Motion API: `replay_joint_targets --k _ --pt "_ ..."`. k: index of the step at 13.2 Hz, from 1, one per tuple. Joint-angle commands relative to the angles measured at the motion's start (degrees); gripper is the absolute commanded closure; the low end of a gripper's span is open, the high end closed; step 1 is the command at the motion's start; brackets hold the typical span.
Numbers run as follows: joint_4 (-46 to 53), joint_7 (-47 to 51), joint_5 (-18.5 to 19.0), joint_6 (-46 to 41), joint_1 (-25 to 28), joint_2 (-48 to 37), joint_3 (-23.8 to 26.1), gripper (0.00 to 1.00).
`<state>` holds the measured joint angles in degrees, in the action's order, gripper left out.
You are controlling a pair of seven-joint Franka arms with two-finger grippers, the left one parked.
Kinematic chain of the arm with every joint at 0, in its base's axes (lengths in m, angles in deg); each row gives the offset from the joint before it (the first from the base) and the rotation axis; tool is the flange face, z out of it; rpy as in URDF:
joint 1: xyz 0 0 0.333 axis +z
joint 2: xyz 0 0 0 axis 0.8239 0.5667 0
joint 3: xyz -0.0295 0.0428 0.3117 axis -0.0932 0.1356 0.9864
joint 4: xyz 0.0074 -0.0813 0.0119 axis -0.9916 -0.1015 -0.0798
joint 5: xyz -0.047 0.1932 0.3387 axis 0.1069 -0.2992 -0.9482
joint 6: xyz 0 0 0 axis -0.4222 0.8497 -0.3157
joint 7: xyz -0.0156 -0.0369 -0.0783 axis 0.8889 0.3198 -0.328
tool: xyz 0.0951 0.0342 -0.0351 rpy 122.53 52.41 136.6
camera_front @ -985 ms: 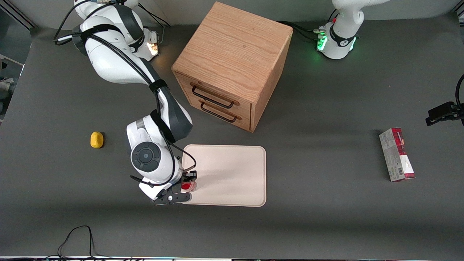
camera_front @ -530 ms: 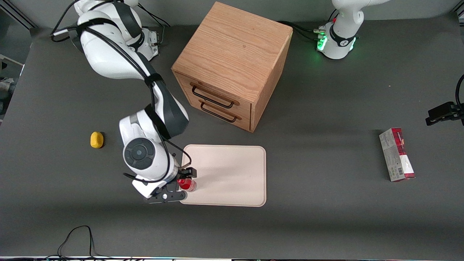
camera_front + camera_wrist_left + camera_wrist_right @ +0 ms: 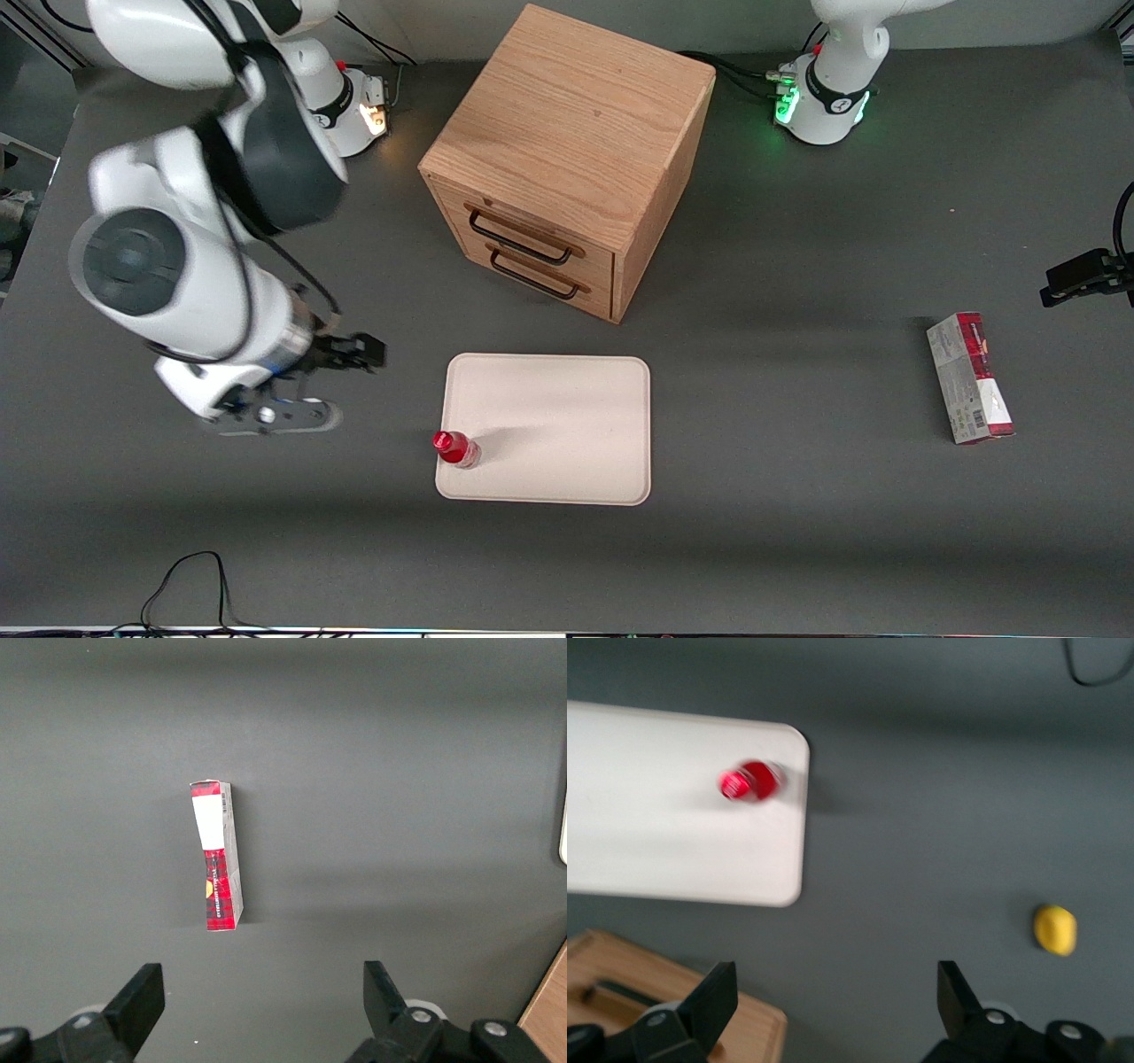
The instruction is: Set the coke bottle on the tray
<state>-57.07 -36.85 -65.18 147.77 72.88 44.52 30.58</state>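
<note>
The coke bottle (image 3: 456, 448), red-capped and small, stands upright on the cream-white tray (image 3: 558, 425), just inside the tray corner nearest the working arm's end and the front camera. In the right wrist view the bottle (image 3: 749, 780) is seen from above, close to a rounded corner of the tray (image 3: 647, 842). My gripper (image 3: 332, 383) hangs high above the bare table, apart from the tray and toward the working arm's end. It is open, with nothing between its fingers (image 3: 713, 1001).
A wooden drawer cabinet (image 3: 567, 151) stands farther from the front camera than the tray. A red-and-grey carton (image 3: 969, 377) lies toward the parked arm's end. A small yellow object (image 3: 1055, 929) lies on the table toward the working arm's end.
The gripper let go of the bottle, rose and swung away from the tray toward the working arm's end. The bottle stayed standing on the tray corner.
</note>
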Motion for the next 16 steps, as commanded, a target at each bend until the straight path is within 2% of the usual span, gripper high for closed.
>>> replay_joint_targets --k 1,4,7,10,13,16 --pt "-9.07 -3.96 -1.83 -1.58 -3.93 -8.3 0.27 0.0" --pt "-22.6 -10.28 -2.11 1.92 -8.94 -19.28 0.35 0.0" --pt "-37.8 -13.98 -2.98 9.2 -12.55 -30.44 -0.25 0.0" --pt "-50.56 -18.37 -4.21 16.33 -12.74 -38.28 -4.47 0.0" --pt "-52.44 -21.1 -4.13 17.75 -12.74 -39.27 -7.37 0.0" --pt "-49.29 -21.29 -3.34 17.05 -12.65 -37.7 -7.73 0.0"
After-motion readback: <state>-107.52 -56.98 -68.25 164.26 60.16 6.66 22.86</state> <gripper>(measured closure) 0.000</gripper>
